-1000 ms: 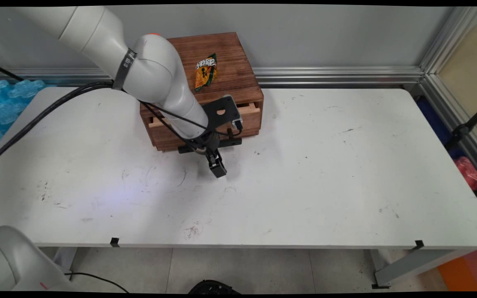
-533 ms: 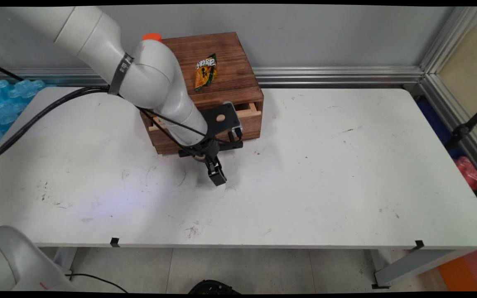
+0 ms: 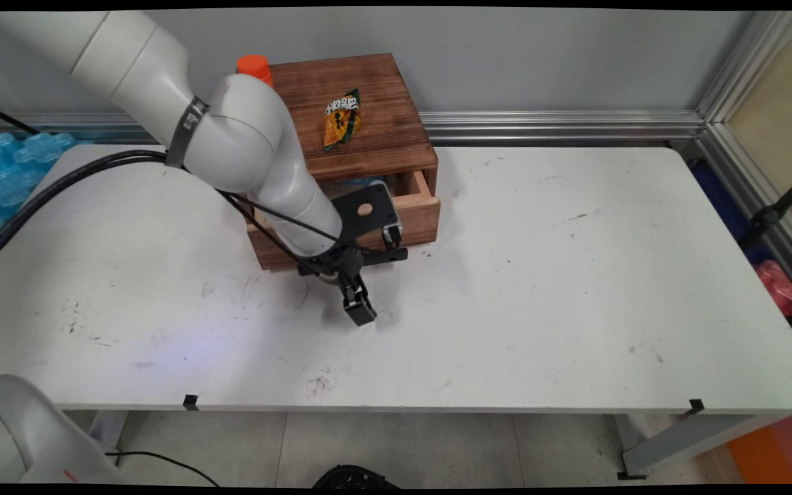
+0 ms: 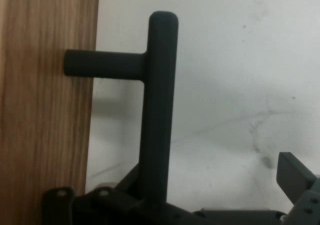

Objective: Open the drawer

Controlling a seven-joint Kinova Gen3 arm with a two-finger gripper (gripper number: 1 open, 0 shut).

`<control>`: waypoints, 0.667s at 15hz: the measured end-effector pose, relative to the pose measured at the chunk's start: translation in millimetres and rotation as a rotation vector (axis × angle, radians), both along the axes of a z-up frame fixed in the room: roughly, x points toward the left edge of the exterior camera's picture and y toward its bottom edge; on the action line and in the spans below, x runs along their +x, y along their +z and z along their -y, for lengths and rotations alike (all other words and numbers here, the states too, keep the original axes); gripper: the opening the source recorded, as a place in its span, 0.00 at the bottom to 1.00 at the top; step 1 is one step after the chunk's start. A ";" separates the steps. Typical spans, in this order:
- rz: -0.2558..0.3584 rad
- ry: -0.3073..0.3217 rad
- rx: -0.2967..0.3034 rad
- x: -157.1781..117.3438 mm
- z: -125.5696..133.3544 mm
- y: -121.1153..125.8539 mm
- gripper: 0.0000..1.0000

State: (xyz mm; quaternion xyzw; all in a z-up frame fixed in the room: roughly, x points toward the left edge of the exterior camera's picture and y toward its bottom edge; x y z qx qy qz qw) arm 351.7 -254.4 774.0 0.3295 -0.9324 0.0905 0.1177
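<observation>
The fingers (image 4: 294,179) are spread, not pinching anything. The drawer's black handle (image 4: 158,110) runs up between them, close beside 1 finger and well apart from the other, so the gripper (image 3: 358,309) seems to hook the bar rather than clamp it. The drawer (image 3: 418,213) stands partly open just behind the fingers, in a wooden box (image 3: 368,130). Further behind, on the box's top, lies 1 snack packet (image 3: 341,118). The table (image 3: 575,275) lies below the fingers

White rounded arm (image 3: 258,151), black band, black cables (image 3: 59,192), possibly black camera plate.
</observation>
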 end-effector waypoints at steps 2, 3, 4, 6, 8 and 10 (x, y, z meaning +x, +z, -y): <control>-0.005 -0.007 0.005 -1.8 -6.4 1.1 1.00; -0.009 -0.010 0.007 -3.0 -10.2 1.6 1.00; -0.011 -0.012 0.008 -3.7 -13.0 1.9 1.00; -0.016 -0.015 0.011 -5.4 -18.6 2.4 1.00; -0.021 -0.019 0.012 -7.7 -23.9 2.7 1.00; -0.027 -0.023 0.013 -10.9 -29.3 2.9 1.00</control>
